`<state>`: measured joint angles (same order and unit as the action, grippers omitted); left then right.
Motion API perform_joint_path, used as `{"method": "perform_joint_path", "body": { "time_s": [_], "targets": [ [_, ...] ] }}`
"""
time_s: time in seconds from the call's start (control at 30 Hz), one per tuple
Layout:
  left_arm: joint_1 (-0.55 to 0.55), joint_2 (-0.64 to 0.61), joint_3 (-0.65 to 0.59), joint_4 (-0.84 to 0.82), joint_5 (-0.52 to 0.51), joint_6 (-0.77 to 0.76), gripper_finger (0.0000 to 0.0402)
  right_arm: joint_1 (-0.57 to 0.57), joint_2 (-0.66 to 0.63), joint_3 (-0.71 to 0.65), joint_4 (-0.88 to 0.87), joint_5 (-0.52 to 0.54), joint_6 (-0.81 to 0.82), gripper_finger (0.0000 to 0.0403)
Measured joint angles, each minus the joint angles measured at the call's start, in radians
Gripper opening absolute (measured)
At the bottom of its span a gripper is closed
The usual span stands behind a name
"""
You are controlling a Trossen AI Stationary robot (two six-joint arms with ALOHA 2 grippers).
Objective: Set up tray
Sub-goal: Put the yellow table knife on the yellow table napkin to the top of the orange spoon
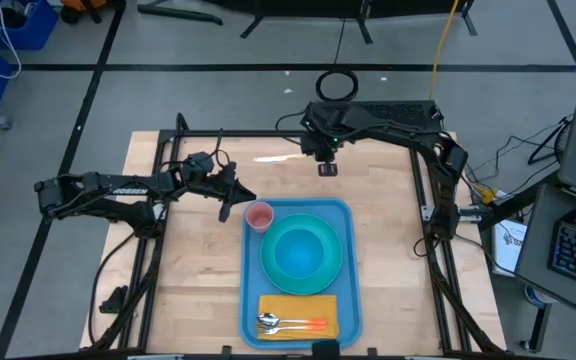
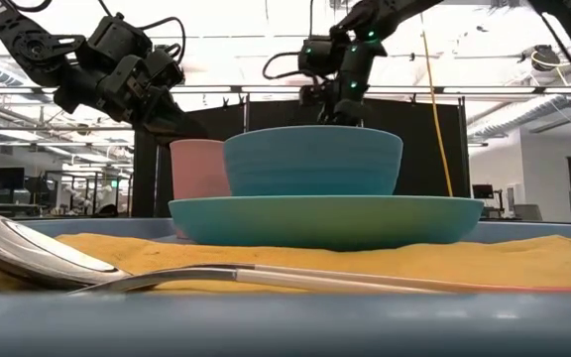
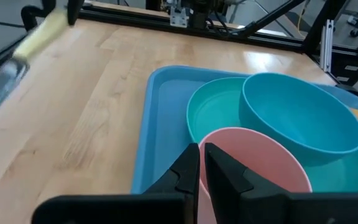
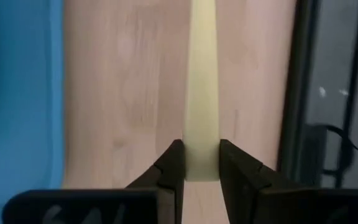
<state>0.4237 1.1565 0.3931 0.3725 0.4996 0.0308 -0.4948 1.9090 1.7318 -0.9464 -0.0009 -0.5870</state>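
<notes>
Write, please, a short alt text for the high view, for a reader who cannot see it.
A blue tray on a wooden table holds a turquoise plate with a bowl, a pink cup, and a spoon on a yellow napkin. The left gripper, shut, hangs beside the cup; the right gripper is beyond the tray.

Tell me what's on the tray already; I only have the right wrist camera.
Observer: A plate with a bowl on it, and a pink cup in the far left corner of the tray.
Operator: Any cutlery down?
Observer: A spoon lies on the yellow napkin at the near end.
Operator: Where's the left gripper?
Observer: The left gripper is right at the cup's rim.
</notes>
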Motion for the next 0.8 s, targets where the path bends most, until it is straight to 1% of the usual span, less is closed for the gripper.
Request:
{"method": "perform_joint_path", "body": {
  "time_s": [0.13, 0.3, 0.5, 0.6, 0.67, 0.8],
  "targets": [
    [0.0, -0.007, 0.0, -0.002, 0.0, -0.009, 0.0031, 0.02, -0.075, -0.085, 0.023, 0.078, 0.034, 0.0062],
    [0.0, -0.007, 0.0, -0.003, -0.016, -0.01, 0.0031, 0.044, -0.208, -0.236, 0.104, 0.079, 0.091, 0.0062],
    [0.0, -0.007, 0.0, -0.001, -0.031, -0.01, 0.0031, 0.113, -0.375, -0.394, 0.168, 0.082, 0.186, 0.0062],
    [0.0, -0.007, 0.0, -0.001, -0.031, -0.01, 0.0031, 0.161, -0.43, -0.438, 0.168, 0.086, 0.24, 0.0062],
    [0.0, -0.007, 0.0, 0.0, -0.038, -0.009, 0.0031, 0.202, -0.452, -0.46, 0.167, 0.113, 0.274, 0.0062],
    [0.0, -0.007, 0.0, 0.002, -0.09, -0.009, 0.0031, 0.289, -0.469, -0.484, 0.151, 0.135, 0.339, 0.0062]
  ]
}}
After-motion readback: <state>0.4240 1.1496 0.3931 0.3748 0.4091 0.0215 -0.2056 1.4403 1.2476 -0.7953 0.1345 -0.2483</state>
